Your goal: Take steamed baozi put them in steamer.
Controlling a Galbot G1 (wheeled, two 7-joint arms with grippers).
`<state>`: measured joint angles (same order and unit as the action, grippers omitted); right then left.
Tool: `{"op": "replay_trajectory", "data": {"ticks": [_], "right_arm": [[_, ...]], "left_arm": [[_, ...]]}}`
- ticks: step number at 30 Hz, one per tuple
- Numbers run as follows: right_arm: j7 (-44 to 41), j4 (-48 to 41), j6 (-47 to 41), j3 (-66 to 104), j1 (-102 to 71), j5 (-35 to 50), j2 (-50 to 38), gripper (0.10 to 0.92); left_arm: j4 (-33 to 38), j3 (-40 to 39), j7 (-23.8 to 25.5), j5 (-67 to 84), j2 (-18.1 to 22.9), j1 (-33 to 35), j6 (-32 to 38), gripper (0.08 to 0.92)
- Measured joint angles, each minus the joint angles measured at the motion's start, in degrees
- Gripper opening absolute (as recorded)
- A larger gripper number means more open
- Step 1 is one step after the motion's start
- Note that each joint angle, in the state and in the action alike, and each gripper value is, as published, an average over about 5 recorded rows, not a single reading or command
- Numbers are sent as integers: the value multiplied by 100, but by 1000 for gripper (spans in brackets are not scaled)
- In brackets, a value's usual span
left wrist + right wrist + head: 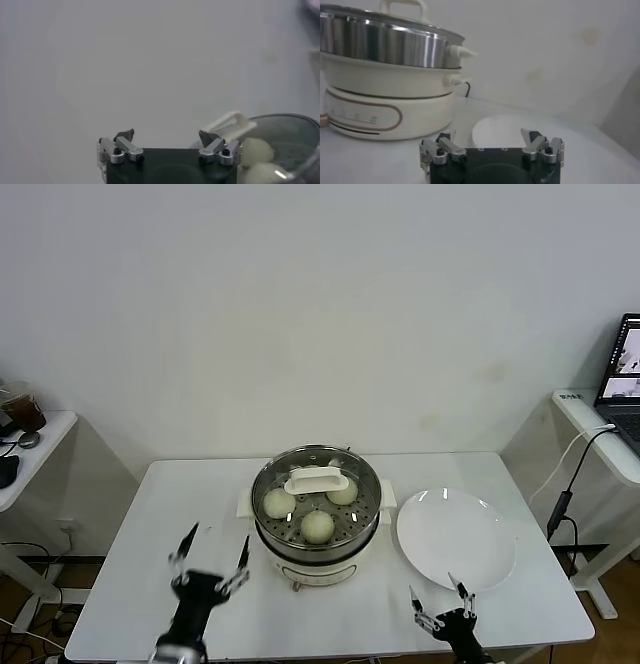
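Note:
The steamer [316,552], a steel pot on a cream base, stands mid-table with a glass lid [268,480] and its white handle [320,481] on top. Through the lid I see three steamed baozi [318,526] on the perforated tray. My left gripper [212,556] hovers open and empty just left of the steamer. The left wrist view shows the left gripper [166,136] with a baozi [257,149] under the lid beyond one fingertip. My right gripper [440,594] is open and empty near the table's front edge, in front of the plate. From the right gripper [490,137] the steamer [385,47] rises close by.
An empty white plate [456,539] lies right of the steamer, also ahead of the right gripper as the plate [520,131]. A side table with a laptop [625,374] and a hanging cable [562,494] stands at the right. Another small table [30,454] is at the left.

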<state>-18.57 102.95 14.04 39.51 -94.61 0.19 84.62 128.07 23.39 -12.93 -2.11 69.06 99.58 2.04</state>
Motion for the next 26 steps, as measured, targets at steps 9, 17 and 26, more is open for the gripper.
{"op": "replay_trajectory", "data": {"ticks": [9, 17, 26], "right_arm": [[211, 433, -363, -35, -382, 375, -233, 823], [345, 624, -450, -148, -576, 448, -287, 823], [394, 664, -452, -260, -658, 463, -309, 823]], "left_arm": [[-497, 287, 237, 808, 449, 944, 962, 823], [-964, 478, 416, 1028, 779, 1308, 1448, 823], [-1150, 587, 591, 1026, 944, 1448, 1667, 823]]}}
